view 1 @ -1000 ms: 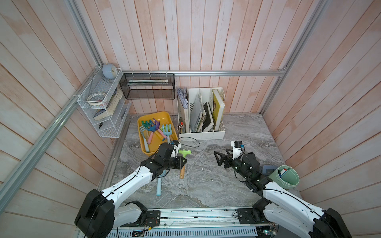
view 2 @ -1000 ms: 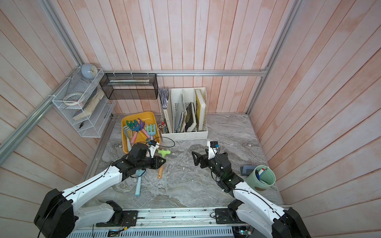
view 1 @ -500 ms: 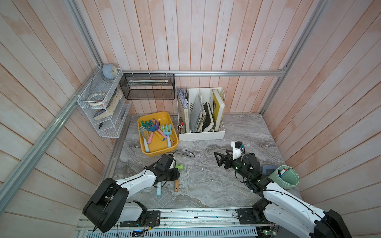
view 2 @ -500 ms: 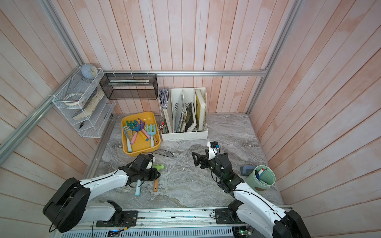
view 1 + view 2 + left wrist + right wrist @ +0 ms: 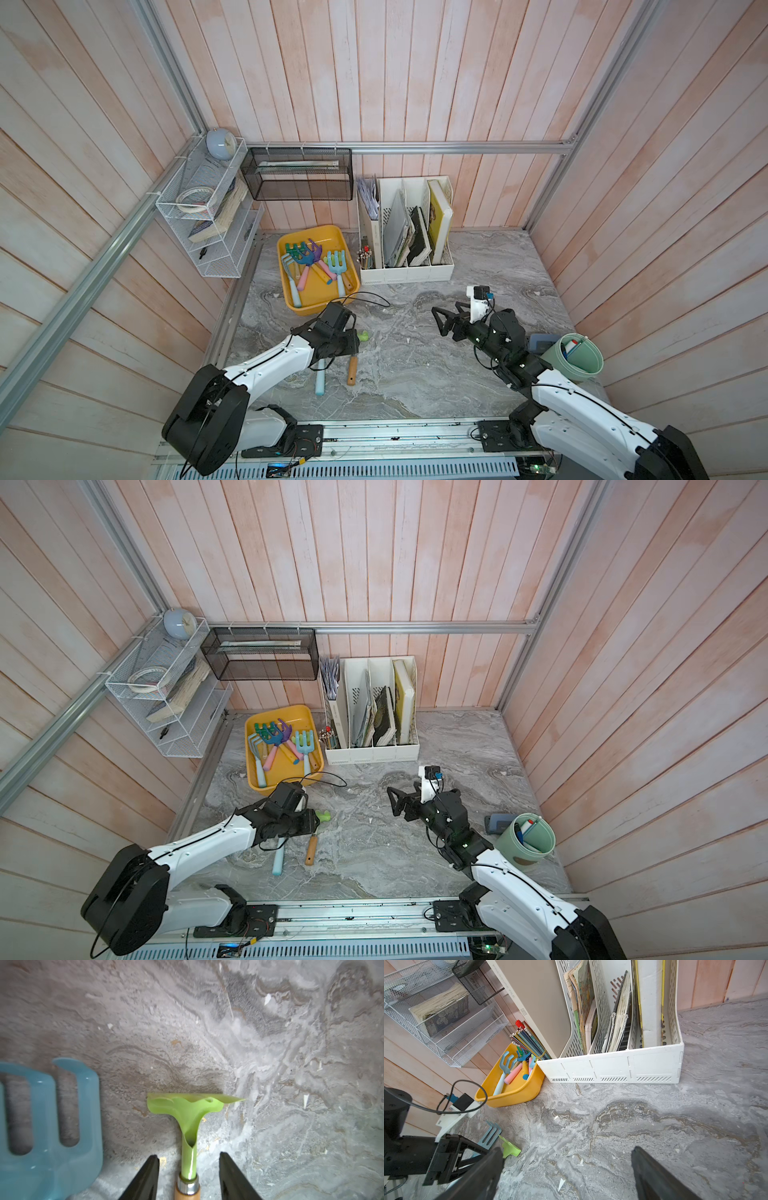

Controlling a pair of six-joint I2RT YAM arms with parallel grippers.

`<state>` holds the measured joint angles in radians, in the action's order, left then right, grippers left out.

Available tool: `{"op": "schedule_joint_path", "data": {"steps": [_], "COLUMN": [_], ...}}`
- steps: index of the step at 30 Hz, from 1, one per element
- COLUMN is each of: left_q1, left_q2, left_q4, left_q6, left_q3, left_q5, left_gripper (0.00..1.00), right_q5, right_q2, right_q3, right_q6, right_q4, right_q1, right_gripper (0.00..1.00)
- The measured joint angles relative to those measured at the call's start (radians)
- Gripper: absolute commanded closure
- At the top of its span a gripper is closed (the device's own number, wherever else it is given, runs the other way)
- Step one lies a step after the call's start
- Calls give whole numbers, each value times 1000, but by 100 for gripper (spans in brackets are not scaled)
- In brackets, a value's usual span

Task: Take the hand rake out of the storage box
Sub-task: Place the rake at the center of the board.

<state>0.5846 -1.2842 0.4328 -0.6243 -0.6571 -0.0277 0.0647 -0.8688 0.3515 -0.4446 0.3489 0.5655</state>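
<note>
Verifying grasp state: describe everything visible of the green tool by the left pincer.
The green tool lies flat on the table. Glossy green T-shaped head, metal by its look, narrows to a neck in a silver ferrule on a wooden handle. The open left pincer straddles the neck without touching. A blue rake lies beside it, apart.

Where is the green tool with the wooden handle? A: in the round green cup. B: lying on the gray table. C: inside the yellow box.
B: the green tool lies on the gray table, between the open jaws of the left gripper, outside the yellow box.
</note>
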Motion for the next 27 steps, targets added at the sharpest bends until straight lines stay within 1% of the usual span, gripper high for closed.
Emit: {"op": "schedule_joint_path", "data": {"steps": [1, 5, 10, 11, 13, 15, 17, 19, 22, 25, 27], "left_q1": [24, 127, 220, 230, 238, 239, 239, 239, 239, 236, 232], "left_q2": [4, -11, -105, -120, -142, -153, -161, -164, -164, -153, -142], "left_q4": [26, 97, 149, 154, 154, 148, 140, 135, 134, 126, 116], "left_q6": [-12, -56, -99, -105, -119, -130, -142, -150, -164, -175, -183], "left_q3": [-19, -69, -84, -82, -72, -59, -46, -42, -37, -26, -14], "left_q5": [29, 127, 185, 190, 193, 193, 194, 206, 223, 228, 227], "left_gripper": [36, 33, 34, 37, 47, 49, 54, 62, 65, 66, 71], "right_q5": [0, 1, 6, 9, 13, 17, 21, 24, 24, 24, 24], "right_q2": [3, 8, 8, 8, 13, 24, 39, 50, 60, 61, 61], "right_q3": [-1, -6, -10, -11, -12, -14, -18, -20, -21, -22, -22], "right_q6": [0, 0, 0, -1, -5, -9, -13, -19, -23, -26, -26], "right_q4": [-2, -3, -7, -8, -8, -9, -10, -10, -10, -11, -11], "right_q1": [0, 0, 0, 0, 0, 0, 0, 0, 0, 0, 0], "right_gripper": [2, 2, 2, 2, 2, 2, 2, 2, 2, 2, 2]}}
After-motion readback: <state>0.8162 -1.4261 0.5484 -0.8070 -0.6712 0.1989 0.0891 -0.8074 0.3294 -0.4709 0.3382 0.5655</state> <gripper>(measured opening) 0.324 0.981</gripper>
